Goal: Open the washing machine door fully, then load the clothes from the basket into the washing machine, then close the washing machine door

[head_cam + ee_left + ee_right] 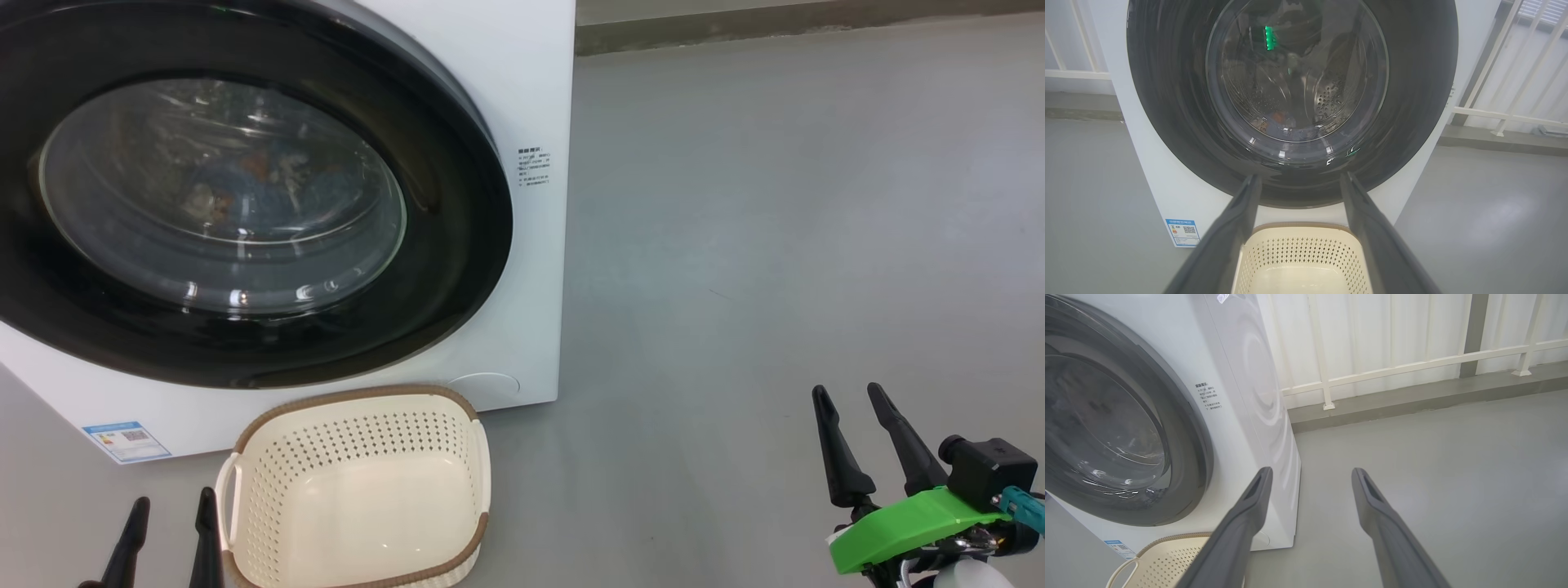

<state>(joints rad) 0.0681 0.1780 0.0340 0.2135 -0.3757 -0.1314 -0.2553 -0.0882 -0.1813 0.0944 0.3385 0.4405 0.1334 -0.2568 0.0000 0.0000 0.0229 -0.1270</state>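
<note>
The door appears to be shut flat against the front of the washer. Through its glass, blue cloth with orange patches is seen low in the drum; it is taken to be the clothes. The basket stands on the floor just before the washer, below the door, and nothing is seen inside it. The task is therefore judged to be at its end, or very near it.

The left end effector is released and is held just beside the left side of the basket, with nothing between its fingers. The right end effector is released too and carries nothing; it is held over bare floor, well apart from the washer.

The door is judged to be stiff and rather heavy. Its black rim is glossy and probably slippery, and the bulging glass offers no hold and should not be pressed hard. If the latch must be checked, a flat push on the rim is advised. No handle can be made out, so the hinge side cannot be told.

The clothes are judged soft and light, best pinched at a fold. The basket is light, thin plastic; it is best taken by a side handle, and it may slide if it is bumped.
</note>
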